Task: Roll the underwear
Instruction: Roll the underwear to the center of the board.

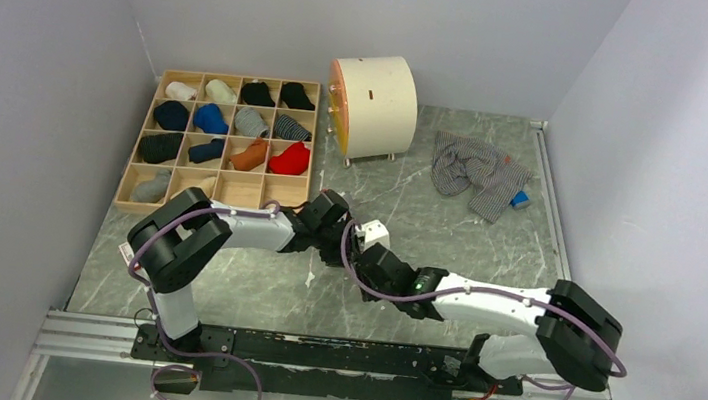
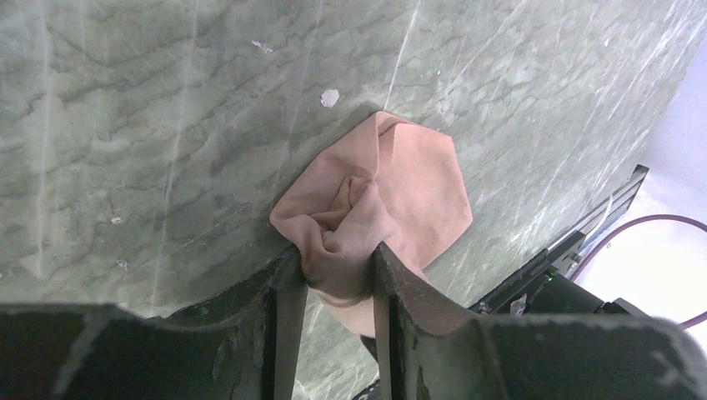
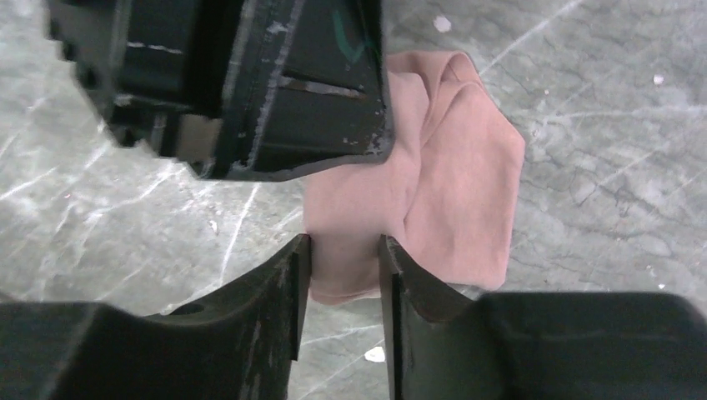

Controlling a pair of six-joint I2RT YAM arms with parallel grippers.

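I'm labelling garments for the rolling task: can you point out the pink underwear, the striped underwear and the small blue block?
pink underwear (image 2: 417,192), left wrist view, on its flat spread part.
striped underwear (image 1: 474,168), top external view, middle of the heap.
blue block (image 1: 520,200), top external view, its top face.

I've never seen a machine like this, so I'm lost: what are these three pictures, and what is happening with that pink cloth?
These are two robot arms bolted to a table, each ending in a two-finger gripper. The wide picture looks down from above and behind the arms. The other two come from small cameras on each wrist. On the table are a wooden tray of small cloth bundles, a cream drum, striped grey underwear and a small blue block. The left gripper pinches a bunched fold of the pink underwear. The right gripper has a finger on either side of its edge, but it is unclear whether they squeeze it.
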